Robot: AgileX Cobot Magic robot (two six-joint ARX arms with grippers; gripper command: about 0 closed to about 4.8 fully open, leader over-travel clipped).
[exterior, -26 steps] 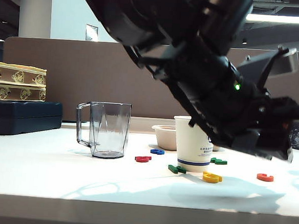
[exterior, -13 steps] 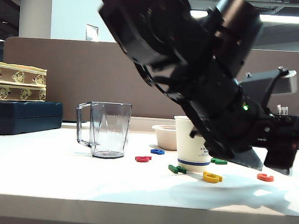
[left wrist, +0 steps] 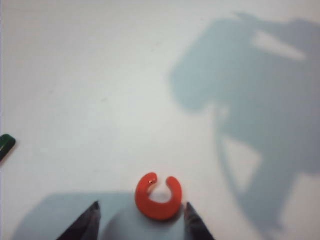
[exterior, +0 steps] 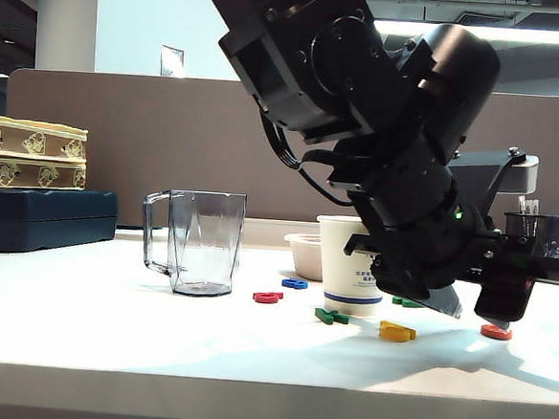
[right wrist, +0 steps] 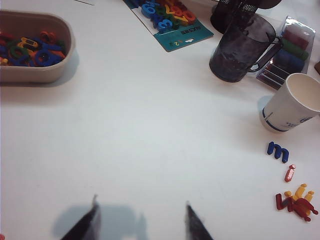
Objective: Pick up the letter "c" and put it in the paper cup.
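The letter "c" [left wrist: 158, 198] lies flat on the white tabletop [left wrist: 100, 100], toward its right side near the front edge; in the exterior view it is the orange-red piece [exterior: 495, 331] well to the right of the paper cup [exterior: 350, 266], w/ a yellow letter [exterior: 397, 331] between them. Left gripper [left wrist: 142, 214] is the near one: it has reached across to the tabletop's right side and hangs low right over the c, jaws part open, empty, one fingertip to either side of the letter. The c sits just ahead of the tip line and slightly toward one finger, not dead centre; its gap faces away from the wrist, so the closed curve is nearest the jaws and the fingers would close across its width. My read: next move needs a short nudge forward and down, then close; risk is the flat piece skidding or being pushed along if the tips land on it instead of beside it. Right gripper [right wrist: 141, 216] hovers high over a bare stretch of tabletop, jaws part open, holding nothing, far from the c, which its view doesn't show. Cup stands upright, mouth clear.
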